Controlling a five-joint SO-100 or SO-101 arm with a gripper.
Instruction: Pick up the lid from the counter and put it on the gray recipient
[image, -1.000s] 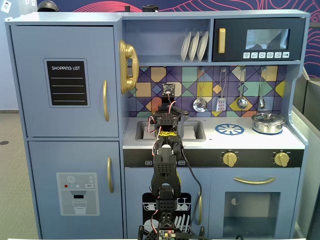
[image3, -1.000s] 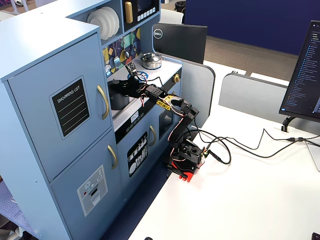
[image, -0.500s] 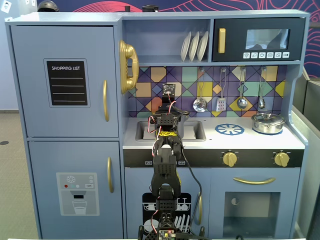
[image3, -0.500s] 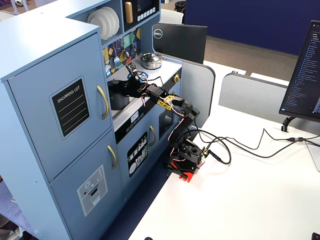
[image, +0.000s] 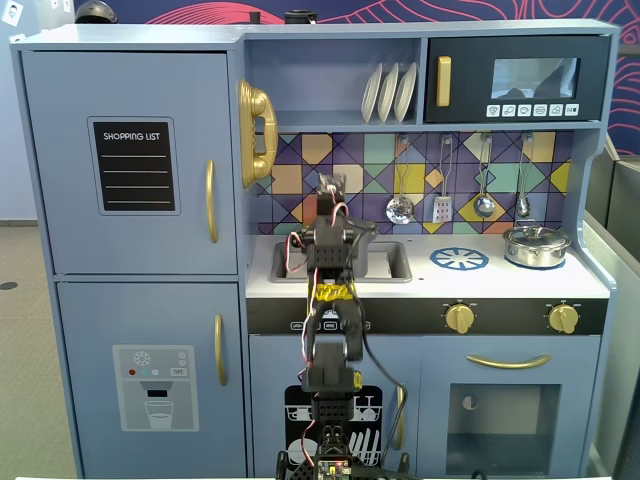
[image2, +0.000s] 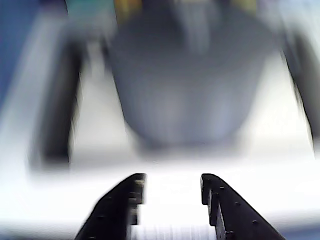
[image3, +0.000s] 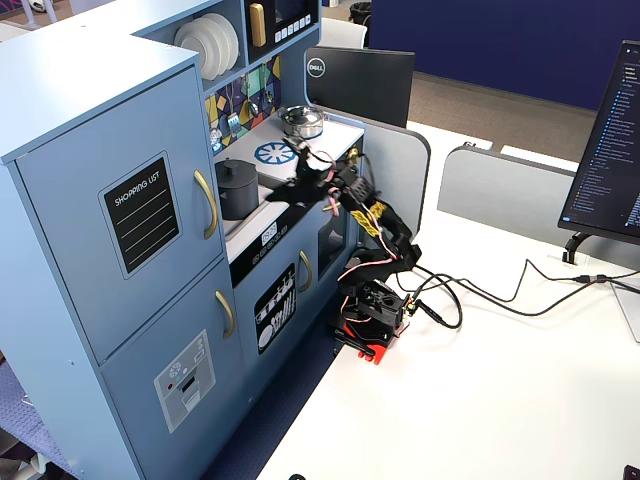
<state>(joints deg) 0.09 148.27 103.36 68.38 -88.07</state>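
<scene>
Toy-kitchen counter (image: 590, 285) is spreading under our pincer (image2: 172, 187), which is hovering released and empty, the gray recipient (image3: 236, 188) just ahead of it already wearing the lid (image3: 236, 165), so we are judging only a straight retreat remains.

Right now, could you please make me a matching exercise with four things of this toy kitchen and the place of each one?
Things:
1. gray pot
2. silver pot
3. white plates
4. tool

Places:
A. on the upper shelf
B. on the right burner
C. in front of the gray pot, open
D. on the counter at the sink

Pairs: 1-D, 2-B, 3-A, 4-C
</scene>
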